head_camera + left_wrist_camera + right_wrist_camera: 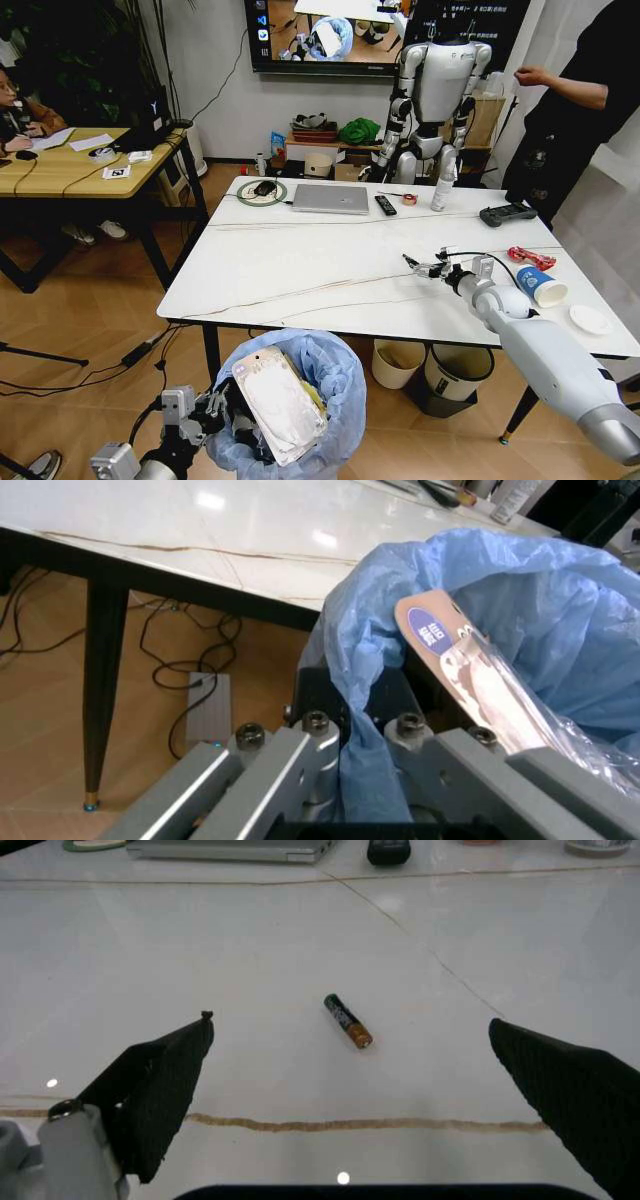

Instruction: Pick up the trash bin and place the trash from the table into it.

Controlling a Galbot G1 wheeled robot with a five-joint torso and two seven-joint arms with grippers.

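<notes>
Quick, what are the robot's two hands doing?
Left gripper: shut on the trash bin.
Right gripper: open, holding nothing, over a battery.

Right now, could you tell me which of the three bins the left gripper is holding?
The left gripper holds the blue-bagged trash bin; the cream bin and black-rimmed bin stand under the table.

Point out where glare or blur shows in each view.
Head view: even room light, soft sheen on the table. Left wrist view: bright ceiling-light glints on the tabletop; the left gripper, clamped on the trash bin bag, looks soft up close. Right wrist view: small glints near the seam; the battery is sharp, the right gripper fingers blurred.
</notes>
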